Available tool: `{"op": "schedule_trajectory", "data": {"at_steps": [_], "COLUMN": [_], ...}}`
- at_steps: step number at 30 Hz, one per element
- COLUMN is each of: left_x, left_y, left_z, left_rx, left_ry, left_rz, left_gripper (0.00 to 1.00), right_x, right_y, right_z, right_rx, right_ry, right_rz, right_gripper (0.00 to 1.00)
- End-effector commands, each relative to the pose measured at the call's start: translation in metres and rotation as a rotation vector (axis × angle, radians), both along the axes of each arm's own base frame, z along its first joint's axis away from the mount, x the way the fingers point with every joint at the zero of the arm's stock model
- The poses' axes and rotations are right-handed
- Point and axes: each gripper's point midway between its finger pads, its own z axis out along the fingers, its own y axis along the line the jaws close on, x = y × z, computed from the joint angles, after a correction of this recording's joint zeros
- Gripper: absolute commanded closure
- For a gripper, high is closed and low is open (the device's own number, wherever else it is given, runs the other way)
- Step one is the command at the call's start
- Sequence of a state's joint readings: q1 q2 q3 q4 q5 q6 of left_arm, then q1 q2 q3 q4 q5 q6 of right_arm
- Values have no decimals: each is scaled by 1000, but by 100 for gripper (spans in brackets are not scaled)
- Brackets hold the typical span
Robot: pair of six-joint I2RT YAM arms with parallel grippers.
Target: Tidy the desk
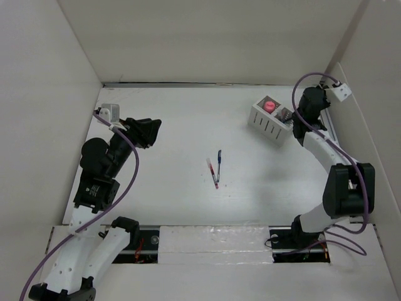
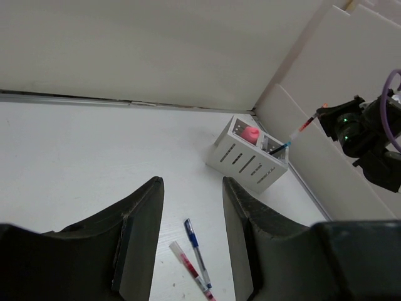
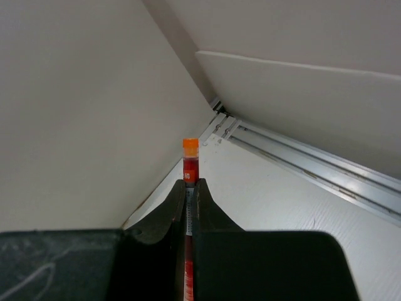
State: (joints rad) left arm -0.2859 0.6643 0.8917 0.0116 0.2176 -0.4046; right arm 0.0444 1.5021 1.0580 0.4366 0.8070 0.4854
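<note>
Left end effector (image 2: 191,188): jaws spread, with a clear gap between the two dark fingers (image 2: 144,216) and nothing in it. It hangs over the left part of the tabletop (image 1: 188,119) and points toward the middle.

Tabletop: white and flat. It forms the floor of the enclosure under both arms, with white walls (image 1: 56,94) on the left, far and right sides.

Centre of tabletop: two pens lie loose, well apart from both arms.
- The blue pen (image 1: 219,158) lies to the right.
- The red-marked pen (image 1: 211,168) lies just beside it on the left.
- Their near ends meet or almost meet and their far ends diverge in a narrow V.

Right of centre, toward the far right corner: a white slotted organizer box (image 1: 268,125) stands on the surface, turned at an angle to the walls. A pink object (image 1: 269,105) sits in its left-hand compartment.

Right end effector (image 3: 190,188): jaws pressed together on an orange-capped pen (image 3: 190,157).
- It is positioned just beside the organizer box, on its right.
- The cap shows past the fingertips in the right wrist view.
- In the left wrist view, the pen slants down from the jaws and its dark lower end reaches the open top of the box's right-hand compartment.
- Whether the tip is inside cannot be told.

A metal rail (image 3: 313,169) runs along the foot of the wall beside this arm.
</note>
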Motion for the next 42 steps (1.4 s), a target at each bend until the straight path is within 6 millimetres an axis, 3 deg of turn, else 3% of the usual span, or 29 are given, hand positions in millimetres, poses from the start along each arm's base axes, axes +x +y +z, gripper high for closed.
{"op": "schedule_trajectory", "data": {"at_steps": [1, 5, 12, 17, 21, 22, 23, 24, 25, 26, 28, 30, 32, 33, 35, 36, 39, 40, 42], "left_x": [-4, -5, -2, -2, -1, -2, -1, -1, 0, 1, 1, 1, 2, 3, 1, 1, 4, 3, 2], "left_y": [0, -1, -2, -3, -2, -2, -2, -2, -1, -2, -3, -3, -2, -2, -2, -2, -2, -2, -2], "left_z": [18, 18, 16, 15, 15, 15, 15, 15, 14, 13, 12, 12, 12, 11, 13, 13, 11, 10, 11], "left_rx": [-20, -21, -18, -18, -17, -18, -17, -17, -17, -16, -13, -15, -16, -15, -15, -15, -13, -11, -14], "left_ry": [-64, -69, -60, -56, -55, -55, -57, -57, -52, -46, -44, -46, -43, -38, -48, -46, -38, -38, -44], "left_rz": [-11, -17, -15, -23, -17, -18, -17, -17, -11, -11, -20, -18, -9, -9, -14, -12, -8, -12, -12], "left_gripper": [62, 62, 62, 62, 62, 62, 62, 62, 61, 61, 61, 61, 61, 61, 61, 61, 61, 61, 61], "right_x": [13, 27, 32, 30, 27, 26, 22, 22, 19, 17, 15, 12, 12, 10, 10, 8, -2, -4, -20], "right_y": [-7, -5, 12, 42, 47, 46, 53, 53, 52, 57, 61, 71, 81, 94, 122, 145, 203, 220, 271], "right_z": [34, 10, -36, -33, -41, -43, -50, -50, -45, -43, -35, -14, 2, 19, 31, 38, 28, 20, -6], "right_rx": [-63, -84, -134, -173, -179, -178, -180, -180, -170, -167, -162, -147, -128, -122, -107, -100, -45, -37, 1], "right_ry": [-75, -9, 127, 142, 166, 167, 193, 193, 179, 173, 156, 118, 85, 50, 16, 5, 3, 17, 60], "right_rz": [-43, -23, -57, -39, -56, -65, -73, -73, -82, -70, -30, 35, 114, 209, 351, 475, 695, 751, 904], "right_gripper": [100, 100, 99, 97, 88, 81, 62, 61, 40, 33, 27, 25, 28, 31, 49, 63, 98, 100, 100]}}
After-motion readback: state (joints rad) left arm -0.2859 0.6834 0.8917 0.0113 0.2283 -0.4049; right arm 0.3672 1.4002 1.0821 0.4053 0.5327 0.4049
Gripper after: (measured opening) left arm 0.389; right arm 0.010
